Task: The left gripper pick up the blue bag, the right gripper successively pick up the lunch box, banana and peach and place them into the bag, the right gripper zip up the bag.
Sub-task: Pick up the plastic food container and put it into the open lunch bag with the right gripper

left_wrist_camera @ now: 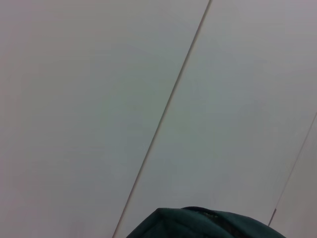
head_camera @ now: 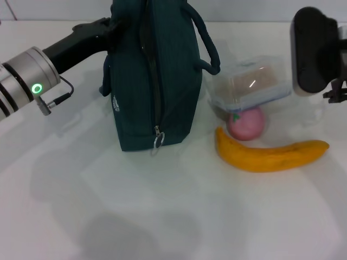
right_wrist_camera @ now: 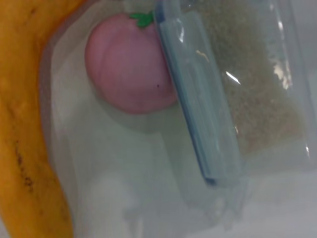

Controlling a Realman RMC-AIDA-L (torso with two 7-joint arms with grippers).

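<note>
Head view: white bench (head_camera: 162, 216) carries everything. Largest item, the dark teal-blue fabric bag (head_camera: 157, 81) with loop handles, stands upright toward the far edge, left of centre, zip running down the side facing the camera with its metal ring pull (head_camera: 157, 142) at the low end. Left end effector (head_camera: 108, 30) reaches in from the left edge and meets the bag's upper far side; cannot tell whether its fingers are spread or pinching fabric, the bag hides them. Left wrist view shows only a bit of the bag top against the wall.

Next, long yellow banana (head_camera: 271, 154), lying nearest the front, toward the right edge. Behind it, clear plastic lunch box with blue-rimmed lid (head_camera: 252, 84), tilted, one side propped on the small pink peach (head_camera: 246, 122).

Right end effector (head_camera: 314, 51) hovers above the right edge, beside the box; finger state cannot be told.

Handling, as judged: bag soft and floppy, best held by a handle or the top rim to keep the mouth up. Box rigid, light, slick; grip across its sides. Lifting it may set the peach rolling. Banana bruises; hold mid-length.
</note>
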